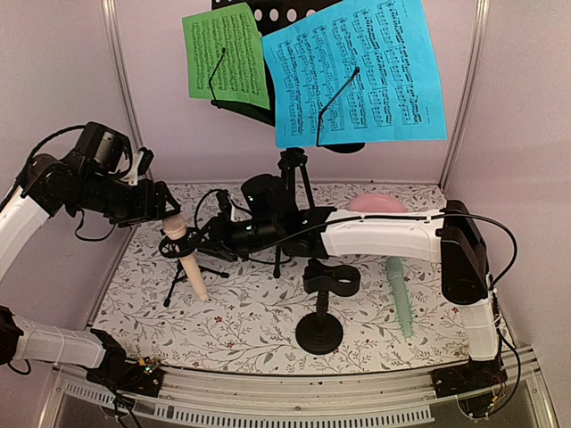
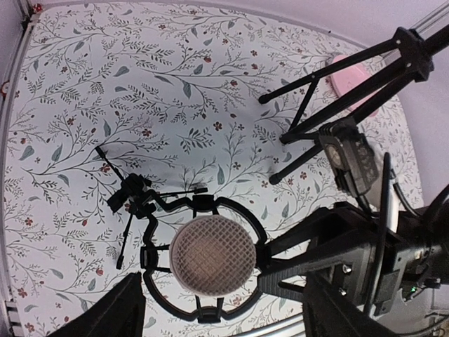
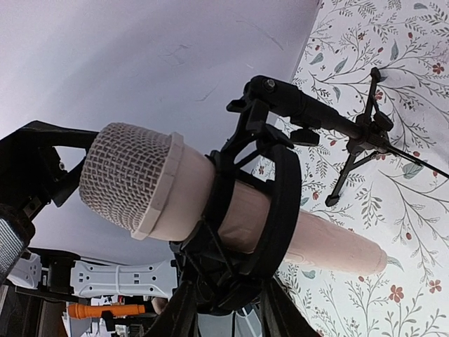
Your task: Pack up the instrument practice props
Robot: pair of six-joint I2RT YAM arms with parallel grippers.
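Left of centre in the top view, the beige microphone (image 1: 192, 272) sits in its black holder (image 3: 282, 189), light, stiff, smooth: grip below the grille with your left gripper (image 1: 166, 201), jaws spread above it; your right gripper (image 1: 214, 237) at the holder has closed, but whether it grips it cannot be told.

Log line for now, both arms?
left jaws open over beige mic | right jaws flanking its holder, grip unclear | mint mic lying on table | second holder empty

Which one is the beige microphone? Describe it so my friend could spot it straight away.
Start at the tall black music stand at the back. Left of its legs stands a small black tripod holder, and the beige microphone slants through its ring. The other microphone is mint and lies flat on the right.
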